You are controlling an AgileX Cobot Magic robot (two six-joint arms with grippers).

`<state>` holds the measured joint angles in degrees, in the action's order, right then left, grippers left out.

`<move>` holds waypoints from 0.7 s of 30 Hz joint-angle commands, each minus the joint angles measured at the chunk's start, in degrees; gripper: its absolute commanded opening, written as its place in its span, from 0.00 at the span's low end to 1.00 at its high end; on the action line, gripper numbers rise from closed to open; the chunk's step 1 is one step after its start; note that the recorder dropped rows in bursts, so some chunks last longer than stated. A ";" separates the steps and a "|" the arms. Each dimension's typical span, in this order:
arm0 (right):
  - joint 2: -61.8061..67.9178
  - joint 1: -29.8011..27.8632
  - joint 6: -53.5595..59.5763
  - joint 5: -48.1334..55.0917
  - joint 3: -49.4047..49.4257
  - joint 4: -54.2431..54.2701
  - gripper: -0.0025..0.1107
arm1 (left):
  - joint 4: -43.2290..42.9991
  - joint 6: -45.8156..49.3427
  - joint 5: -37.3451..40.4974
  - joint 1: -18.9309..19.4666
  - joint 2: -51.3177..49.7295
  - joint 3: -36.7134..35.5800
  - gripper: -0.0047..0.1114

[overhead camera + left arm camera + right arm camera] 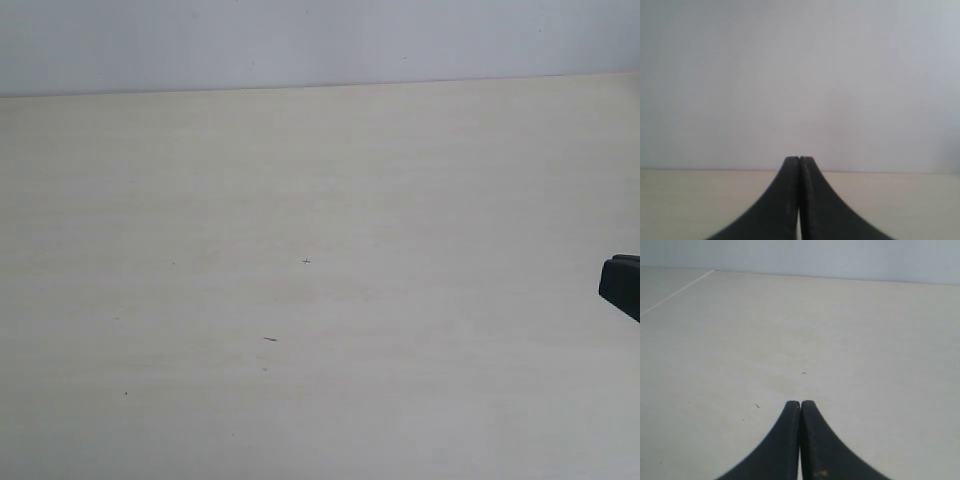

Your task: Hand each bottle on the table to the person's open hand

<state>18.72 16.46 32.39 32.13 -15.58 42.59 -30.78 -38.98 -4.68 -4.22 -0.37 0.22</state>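
Note:
No bottle and no hand shows in any view. The pale beige table (300, 200) fills the exterior view, bare apart from small dark specks. My left gripper (799, 159) is shut with nothing in it, its black fingers pressed together, facing the wall over the table's far edge. My right gripper (800, 403) is also shut and holds nothing, high over the table. In the exterior view only a black tip of the right gripper (622, 285) shows at the right edge; the left gripper is out of that view.
A pale grey wall (300, 40) rises behind the table's far edge. A small cross mark (306, 261) and a short dark fleck (270, 339) lie on the tabletop. A thin seam (675, 291) crosses the table's far corner in the right wrist view.

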 commanded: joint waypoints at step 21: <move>-0.23 -0.16 0.14 -0.64 0.23 0.21 0.02 | 19.74 20.65 6.20 0.25 0.37 -0.22 0.04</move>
<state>18.72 16.46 32.39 32.13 -15.58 42.59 -11.48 -18.57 1.32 -4.22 -0.37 0.22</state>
